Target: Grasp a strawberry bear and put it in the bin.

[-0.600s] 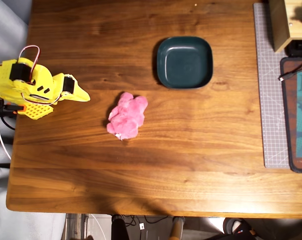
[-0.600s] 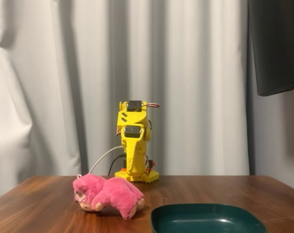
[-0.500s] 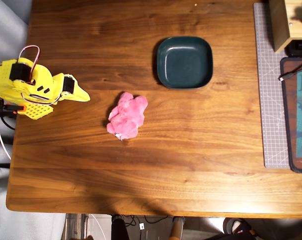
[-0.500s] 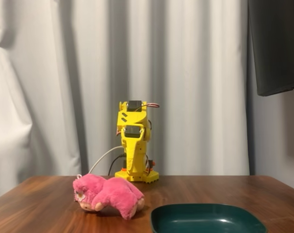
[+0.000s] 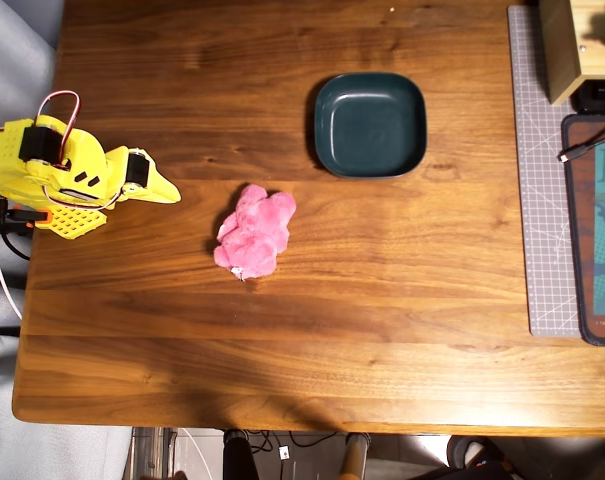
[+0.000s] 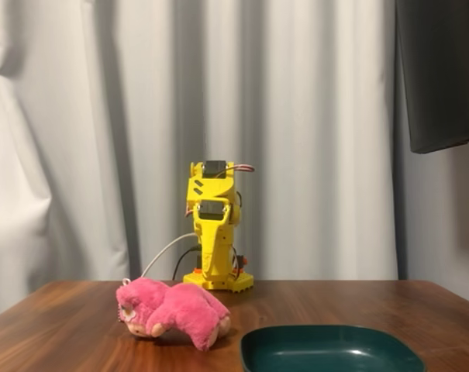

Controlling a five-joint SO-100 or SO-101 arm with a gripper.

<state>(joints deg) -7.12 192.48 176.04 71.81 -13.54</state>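
Note:
The strawberry bear (image 5: 254,232) is a fluffy hot-pink plush lying on its side on the wooden table, left of centre in the overhead view. In the fixed view the strawberry bear (image 6: 172,310) lies in front of the arm with its head to the left. The bin (image 5: 370,124), a dark teal square dish, stands empty up and to the right of the bear; in the fixed view the bin (image 6: 327,350) is at the bottom right. My yellow arm is folded back at the table's left edge. Its gripper (image 5: 165,190) is shut and empty, well apart from the bear. In the fixed view the gripper (image 6: 210,232) points toward the camera.
A light wooden box (image 5: 577,45) stands at the top right corner. A grey cutting mat (image 5: 542,200) and a dark-framed panel (image 5: 594,230) with a cable lie along the right edge. White curtains (image 6: 102,116) hang behind the arm.

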